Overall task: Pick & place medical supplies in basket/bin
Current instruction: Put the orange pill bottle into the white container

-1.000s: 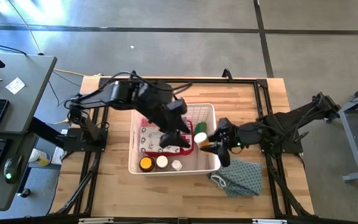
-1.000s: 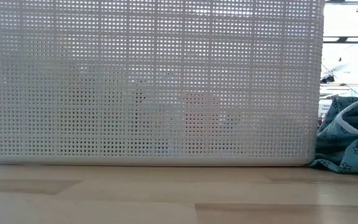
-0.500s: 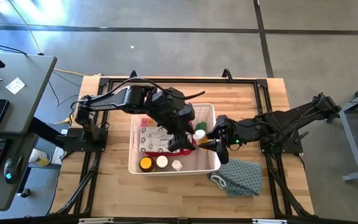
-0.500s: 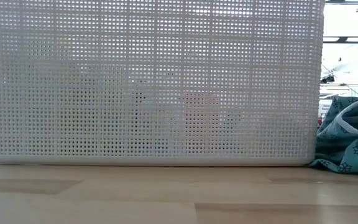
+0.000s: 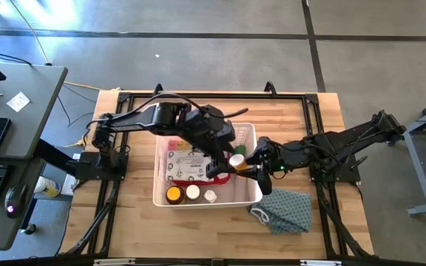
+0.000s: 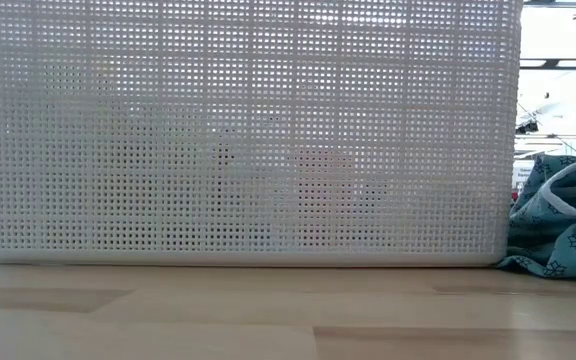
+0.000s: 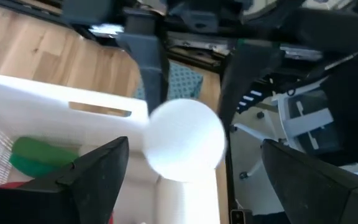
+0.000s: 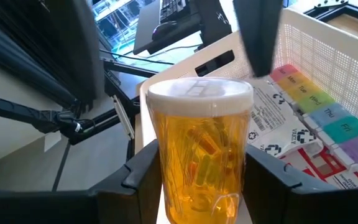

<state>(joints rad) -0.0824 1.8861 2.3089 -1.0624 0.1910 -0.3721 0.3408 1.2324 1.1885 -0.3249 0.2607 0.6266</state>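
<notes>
Two claws: both are working at the right end of the basket (image 5: 246, 193), close to each other.
Right claw (image 8: 197, 205): is pinching the amber bottle (image 8: 199, 146) by its body, fingers on either side, white cap up; in the high view the right claw (image 5: 248, 168) is hanging at the basket's right rim.
Left claw (image 7: 185, 180): is spread wide, fingers either side of the bottle's white cap (image 7: 186, 140), not touching it; in the high view the left claw (image 5: 217, 164) is sitting over the basket interior.
Amber bottle handling: looking rigid, smooth and light, probably clear plastic with small pieces inside; slick round wall, so a squeeze across the middle of the body is the safest hold, the cap being a poorer grip. A judgement only.
Basket contents: red first-aid case (image 5: 187, 164) is lying flat in the middle, pill organiser (image 8: 328, 115) beside it, green roll (image 7: 39, 155) near the right wall, three small bottles (image 5: 191, 193) lined along the near wall.
Basket place: is standing mid tabletop (image 5: 139, 229), filling the low view.
Other: blue patterned cloth (image 5: 283, 208) is lying on the tabletop just right of and nearer than the basket.
Risk: bottle could be slipping or tipping if released high; crowded claws could be bumping.
</notes>
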